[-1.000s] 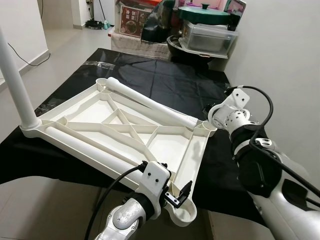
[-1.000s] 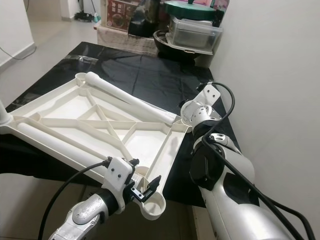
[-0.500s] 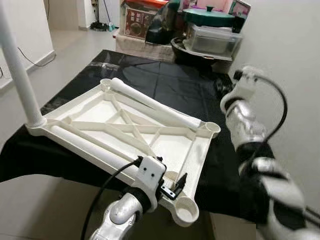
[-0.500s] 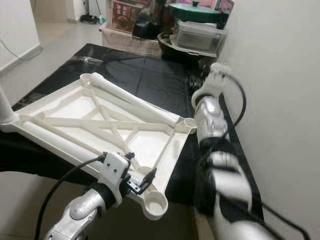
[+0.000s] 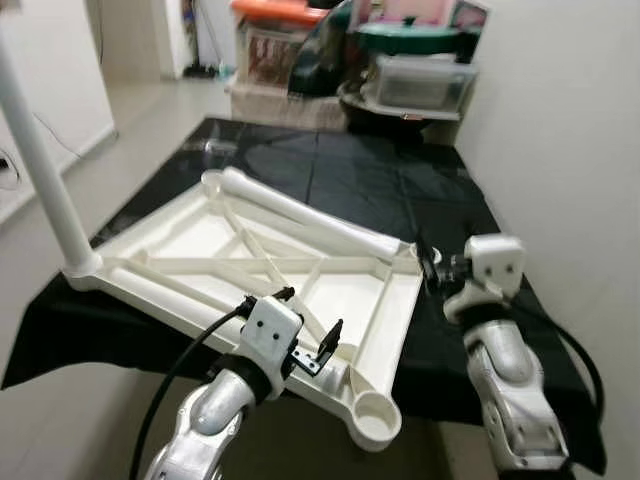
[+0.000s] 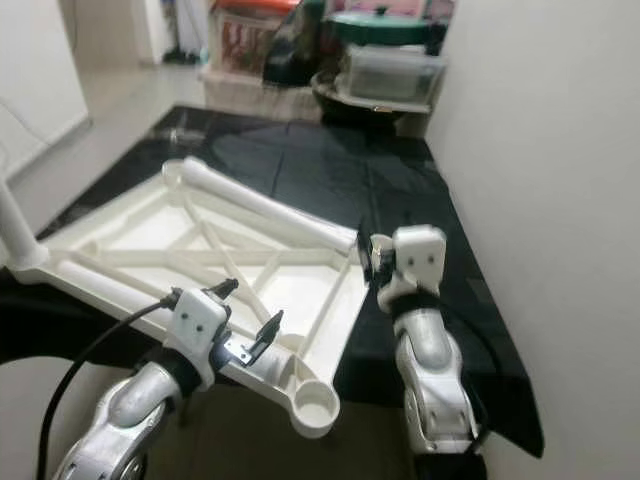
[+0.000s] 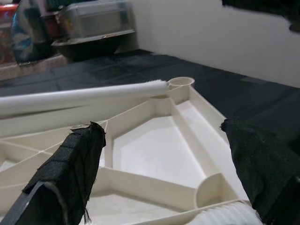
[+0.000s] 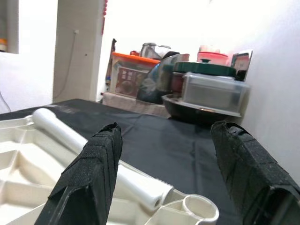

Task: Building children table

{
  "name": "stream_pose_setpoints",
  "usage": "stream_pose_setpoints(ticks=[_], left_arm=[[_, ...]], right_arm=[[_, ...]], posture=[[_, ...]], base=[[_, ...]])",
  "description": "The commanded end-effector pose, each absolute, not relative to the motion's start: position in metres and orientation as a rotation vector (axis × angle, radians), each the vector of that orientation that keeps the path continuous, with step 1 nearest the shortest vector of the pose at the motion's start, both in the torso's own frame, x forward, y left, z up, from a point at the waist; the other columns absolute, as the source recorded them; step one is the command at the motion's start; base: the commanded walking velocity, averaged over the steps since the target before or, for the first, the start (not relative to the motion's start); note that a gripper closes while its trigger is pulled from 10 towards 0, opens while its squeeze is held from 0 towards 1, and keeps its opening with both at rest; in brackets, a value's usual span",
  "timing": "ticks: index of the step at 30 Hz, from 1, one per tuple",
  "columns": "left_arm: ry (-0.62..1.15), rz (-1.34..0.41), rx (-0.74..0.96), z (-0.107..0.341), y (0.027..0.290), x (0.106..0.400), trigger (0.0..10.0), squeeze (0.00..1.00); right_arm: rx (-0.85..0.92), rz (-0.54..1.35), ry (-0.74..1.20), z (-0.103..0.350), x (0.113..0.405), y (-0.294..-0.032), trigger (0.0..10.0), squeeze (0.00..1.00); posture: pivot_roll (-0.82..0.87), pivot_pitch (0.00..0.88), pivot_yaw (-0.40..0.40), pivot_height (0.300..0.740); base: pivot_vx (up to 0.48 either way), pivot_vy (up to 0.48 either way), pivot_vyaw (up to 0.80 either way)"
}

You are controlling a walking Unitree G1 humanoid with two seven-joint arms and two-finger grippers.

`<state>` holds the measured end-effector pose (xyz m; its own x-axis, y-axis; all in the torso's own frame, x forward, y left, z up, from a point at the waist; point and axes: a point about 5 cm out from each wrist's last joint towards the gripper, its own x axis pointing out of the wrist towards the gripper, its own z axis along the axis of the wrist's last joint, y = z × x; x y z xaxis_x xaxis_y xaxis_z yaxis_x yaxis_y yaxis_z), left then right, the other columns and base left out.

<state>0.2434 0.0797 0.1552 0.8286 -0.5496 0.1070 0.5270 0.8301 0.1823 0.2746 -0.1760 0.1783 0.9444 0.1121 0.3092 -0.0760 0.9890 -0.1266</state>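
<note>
The white table top [image 5: 345, 300] lies upside down on a black cloth, ribs up. One white leg [image 5: 38, 165] stands upright in its left corner. A loose leg [image 5: 310, 215] lies along the far edge, its threaded end near the right corner socket [image 8: 200, 209]. Another leg [image 5: 170, 292] lies along the near edge. The near corner socket [image 5: 375, 410] holds nothing. My left gripper [image 5: 310, 315] hovers open over the near edge. My right gripper [image 6: 368, 255] is open, beside the right corner, facing the socket and the loose leg's end [image 8: 150, 194].
The black cloth [image 5: 370, 175] covers a low surface that ends close in front of me. A white wall [image 5: 560, 130] runs along the right. Boxes, a dark pot and a plastic tub [image 5: 420, 80] crowd the far end. Bare floor [image 5: 120, 120] lies to the left.
My right arm has risen a little by the table top's right corner. The left gripper has shifted a little left along the near edge. The camera has moved too.
</note>
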Motion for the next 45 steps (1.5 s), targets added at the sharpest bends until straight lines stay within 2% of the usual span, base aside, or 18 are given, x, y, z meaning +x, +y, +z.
stream_pose_setpoints(ticks=[1,6,8,12,14,19,22,26,32,39,40,41,44,45], left_arm=[[-0.165,-0.583,0.161,0.154,0.081,0.24,10.0,0.0],[-0.162,-0.584,0.162,0.152,0.082,0.238,10.0,0.0],[-0.156,-0.58,0.158,0.15,0.084,0.236,10.0,0.0],[-0.146,-0.578,0.149,0.147,0.085,0.235,10.0,0.0],[-0.13,-0.586,0.137,0.144,0.086,0.235,10.0,0.0],[-0.124,-0.59,0.134,0.142,0.086,0.235,10.0,0.0],[-0.122,-0.606,0.118,0.142,0.087,0.235,10.0,0.0],[-0.119,-0.635,0.112,0.141,0.09,0.231,10.0,0.0],[-0.076,-0.713,0.14,0.134,0.104,0.216,10.0,0.0],[-0.064,-0.818,0.184,0.133,0.113,0.199,10.0,0.0],[-0.046,-0.897,0.177,0.135,0.114,0.189,10.0,0.0],[-0.046,-0.897,0.177,0.135,0.114,0.189,10.0,0.0],[-0.026,-0.939,0.175,0.135,0.115,0.183,10.0,0.0],[-0.006,-0.951,0.178,0.133,0.117,0.182,10.0,0.0]], right_arm=[[-0.111,0.136,-0.275,0.167,0.262,-0.173,10.0,0.0],[-0.123,0.142,-0.249,0.159,0.254,-0.175,10.0,0.0],[-0.113,0.153,-0.193,0.146,0.236,-0.177,10.0,0.0],[-0.05,0.222,-0.151,0.141,0.218,-0.174,10.0,0.0],[0.062,0.38,-0.099,0.14,0.208,-0.171,10.0,0.0],[0.103,0.481,-0.076,0.14,0.206,-0.171,10.0,0.0],[0.156,0.663,-0.039,0.142,0.205,-0.168,10.0,0.0],[0.138,0.789,-0.006,0.142,0.206,-0.162,10.0,0.0],[0.145,1.101,0.094,0.144,0.202,-0.15,10.0,0.0],[0.142,1.155,0.112,0.144,0.204,-0.15,10.0,0.0],[0.141,1.142,0.104,0.145,0.209,-0.152,10.0,0.0],[0.141,1.142,0.104,0.145,0.209,-0.152,10.0,0.0],[0.123,1.092,0.089,0.145,0.217,-0.155,10.0,0.0],[0.098,1.002,0.054,0.148,0.23,-0.16,10.0,0.0]], posture=[[0.13,0.0,-0.092,0.74],[0.13,0.0,-0.092,0.74],[0.13,0.0,-0.089,0.74],[0.13,0.0,-0.086,0.74],[0.12,0.0,-0.074,0.74],[0.12,0.0,-0.075,0.74],[0.12,0.0,-0.078,0.74],[0.13,0.0,-0.082,0.74],[0.15,0.0,-0.092,0.74],[0.17,0.0,-0.103,0.74],[0.17,0.0,-0.103,0.74],[0.17,0.0,-0.103,0.74],[0.17,0.0,-0.104,0.74],[0.17,0.0,-0.104,0.74]], base=[[0.0,0.0,0.0],[0.0,0.0,0.0],[0.0,0.0,0.0],[0.0,0.0,0.0],[0.0,0.0,0.0],[0.0,0.0,0.0],[0.0,0.0,0.0],[0.0,0.0,0.0],[0.0,0.0,0.0],[0.0,0.0,0.0],[0.0,0.0,0.0],[0.0,0.0,0.0],[0.0,0.0,0.0],[0.0,0.0,0.0]])
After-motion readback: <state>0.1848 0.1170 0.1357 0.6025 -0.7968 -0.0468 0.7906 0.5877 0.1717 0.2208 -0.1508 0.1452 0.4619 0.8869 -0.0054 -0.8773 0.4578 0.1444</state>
